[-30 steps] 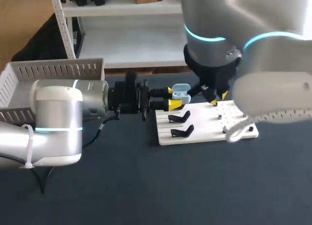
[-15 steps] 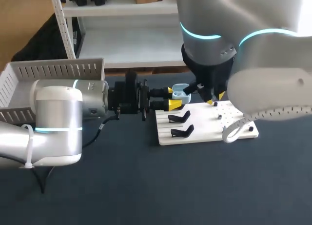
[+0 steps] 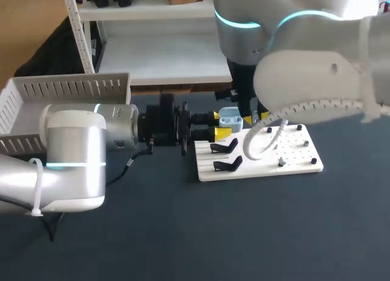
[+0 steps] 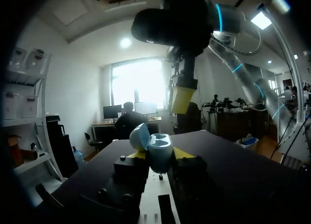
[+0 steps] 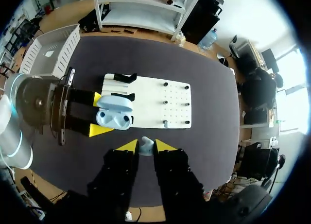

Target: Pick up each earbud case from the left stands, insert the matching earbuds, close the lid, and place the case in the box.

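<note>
The left arm reaches in level over the dark table [image 3: 244,232]. Its left gripper [image 3: 220,124] is clamped on a pale blue case [image 3: 230,117], with one yellow-tipped finger pressed to each side. From that arm's wrist, the case sits upright between the tips, its lid swung open to one side and two wells showing.

The case is held just over the far left corner of a white board [image 3: 292,165]. Two black stands [image 3: 224,147] sit on the board's left part, and small dark pegs [image 3: 280,163] dot its right part.

The right gripper [image 3: 256,118] hangs down from above, just beside the case on its right. In its own wrist view the fingers are drawn almost together, pinching a small pale earbud [image 5: 146,147] between the yellow tips, with the open case ahead of them. Any print on the case or board is too small to read.

At the table's left stands a grey slatted box [image 3: 67,86].
</note>
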### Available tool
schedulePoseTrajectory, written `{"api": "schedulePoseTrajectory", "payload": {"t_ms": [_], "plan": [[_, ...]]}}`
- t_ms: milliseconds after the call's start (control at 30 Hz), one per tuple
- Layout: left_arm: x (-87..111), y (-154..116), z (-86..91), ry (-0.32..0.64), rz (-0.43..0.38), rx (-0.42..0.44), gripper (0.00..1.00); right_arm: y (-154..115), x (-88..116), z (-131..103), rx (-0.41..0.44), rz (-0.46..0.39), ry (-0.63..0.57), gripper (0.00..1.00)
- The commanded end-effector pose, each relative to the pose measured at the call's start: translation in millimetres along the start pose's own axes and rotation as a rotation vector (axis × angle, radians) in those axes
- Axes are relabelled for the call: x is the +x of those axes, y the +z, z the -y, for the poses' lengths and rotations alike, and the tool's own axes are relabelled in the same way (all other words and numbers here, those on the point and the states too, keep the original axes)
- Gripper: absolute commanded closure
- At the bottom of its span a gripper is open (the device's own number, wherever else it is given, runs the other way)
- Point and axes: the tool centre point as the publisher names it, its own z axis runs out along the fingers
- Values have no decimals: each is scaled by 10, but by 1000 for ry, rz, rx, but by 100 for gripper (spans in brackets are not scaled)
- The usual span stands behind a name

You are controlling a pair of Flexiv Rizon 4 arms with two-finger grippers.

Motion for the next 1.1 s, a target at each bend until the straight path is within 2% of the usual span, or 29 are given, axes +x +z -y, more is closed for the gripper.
{"api": "schedulePoseTrajectory", "payload": {"t_ms": [33, 167, 600, 767, 867, 900, 1100], "plan": [[-2, 62, 88, 1, 2, -8, 100, 13, -85, -37, 16, -21, 17, 100], [2, 116, 143, 2, 4, 16, 100, 24, -88, -28, 10, -25, 24, 100], [2, 116, 143, 2, 4, 16, 100, 24, -88, -28, 10, -25, 24, 100], [2, 116, 143, 2, 4, 16, 100, -52, -93, -26, -11, -115, 191, 100], [2, 116, 143, 2, 4, 16, 100, -93, -107, -45, -8, -98, 269, 100], [2, 116, 143, 2, 4, 16, 100, -99, -110, -58, -40, -110, 295, 100], [2, 116, 143, 2, 4, 16, 100, -93, -109, -77, -33, -87, 319, 100]]}}
